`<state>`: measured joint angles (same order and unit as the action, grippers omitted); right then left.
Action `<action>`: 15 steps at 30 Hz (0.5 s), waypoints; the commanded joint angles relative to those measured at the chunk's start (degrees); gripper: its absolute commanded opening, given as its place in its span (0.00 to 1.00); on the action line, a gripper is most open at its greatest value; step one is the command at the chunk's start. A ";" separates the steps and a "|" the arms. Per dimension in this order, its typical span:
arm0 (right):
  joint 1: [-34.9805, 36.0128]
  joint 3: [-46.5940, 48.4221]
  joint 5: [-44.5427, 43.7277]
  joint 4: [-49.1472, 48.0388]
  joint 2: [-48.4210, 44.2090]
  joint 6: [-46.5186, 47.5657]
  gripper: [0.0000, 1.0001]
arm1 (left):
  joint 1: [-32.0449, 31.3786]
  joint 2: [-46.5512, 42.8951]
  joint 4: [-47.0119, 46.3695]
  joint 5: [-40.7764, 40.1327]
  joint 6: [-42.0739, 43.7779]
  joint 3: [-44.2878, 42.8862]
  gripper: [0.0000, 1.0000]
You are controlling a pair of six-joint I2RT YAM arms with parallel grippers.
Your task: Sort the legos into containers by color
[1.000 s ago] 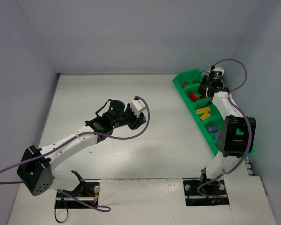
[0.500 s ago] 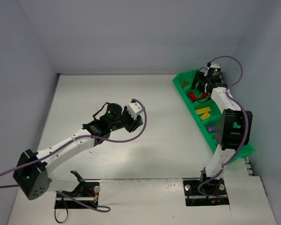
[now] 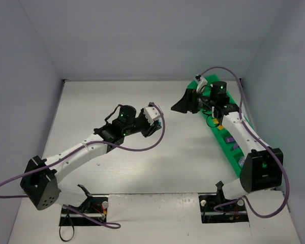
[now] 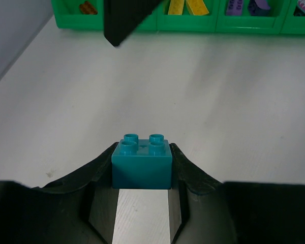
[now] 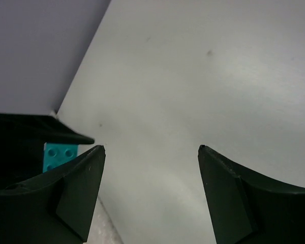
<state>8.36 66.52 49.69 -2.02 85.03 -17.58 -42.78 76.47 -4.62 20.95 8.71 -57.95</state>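
My left gripper (image 4: 141, 152) is shut on a teal lego brick (image 4: 141, 161), studs up, held well above the white table. In the top view the left gripper (image 3: 154, 127) is mid-table and the brick is hidden there. My right gripper (image 3: 185, 104) is open and empty, hanging over the table just left of the green tray (image 3: 226, 150). In the right wrist view the right gripper (image 5: 150, 148) has wide-apart jaws, and the teal brick (image 5: 58, 155) shows at the left. The tray's compartments (image 4: 157, 23) hold brown (image 4: 87, 7), yellow (image 4: 185, 6) and purple bricks (image 4: 244, 6).
A black finger of the right gripper (image 4: 124, 20) hangs between the left gripper and the tray. The right arm (image 3: 239, 127) lies over much of the tray. The grey walls close in at the back and on both sides.
The right gripper has swung out of the tray's far end to the left, over the table, and is open. The left gripper has barely moved with the teal brick.
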 commanded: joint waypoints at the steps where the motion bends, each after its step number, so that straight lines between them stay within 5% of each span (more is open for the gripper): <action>1: 1.39 -2.88 11.21 -6.76 -4.78 -5.52 0.70 | -0.28 -0.44 -4.87 1.99 2.27 -4.53 0.03; 15: 5.52 -6.32 12.19 -9.93 -10.50 -9.31 0.70 | -0.81 1.67 -2.32 2.34 3.24 -7.96 0.02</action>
<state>12.80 60.42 59.75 -7.14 76.95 -25.56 -43.05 78.48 -4.47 22.22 10.57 -61.93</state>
